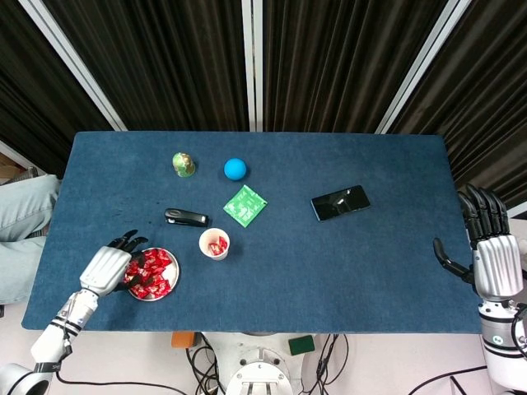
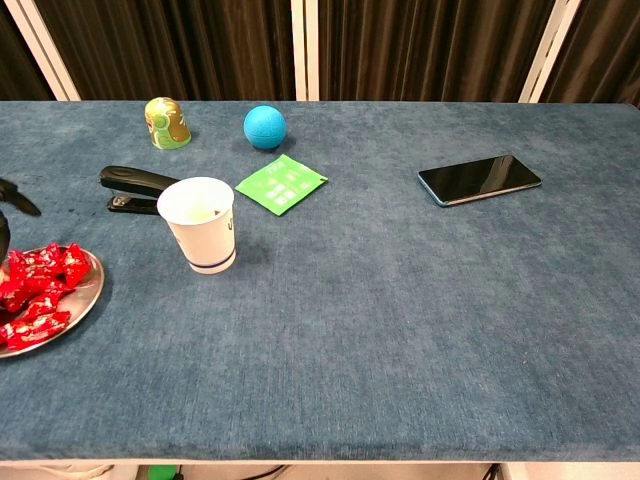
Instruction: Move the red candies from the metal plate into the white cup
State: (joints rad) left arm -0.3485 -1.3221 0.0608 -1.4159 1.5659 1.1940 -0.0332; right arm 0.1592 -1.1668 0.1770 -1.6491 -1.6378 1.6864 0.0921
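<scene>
Blue cloth covers the table [image 1: 329,263]; red candies [image 1: 152,273] on the metal plate [image 1: 167,291] lie just beside the left hand [image 1: 107,268], whose grip I cannot make out

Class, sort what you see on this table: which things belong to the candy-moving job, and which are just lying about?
Part of the job:
red candies
metal plate
white cup
left hand

Just lying about:
stapler
blue ball
green packet
phone
green and gold figurine
</scene>
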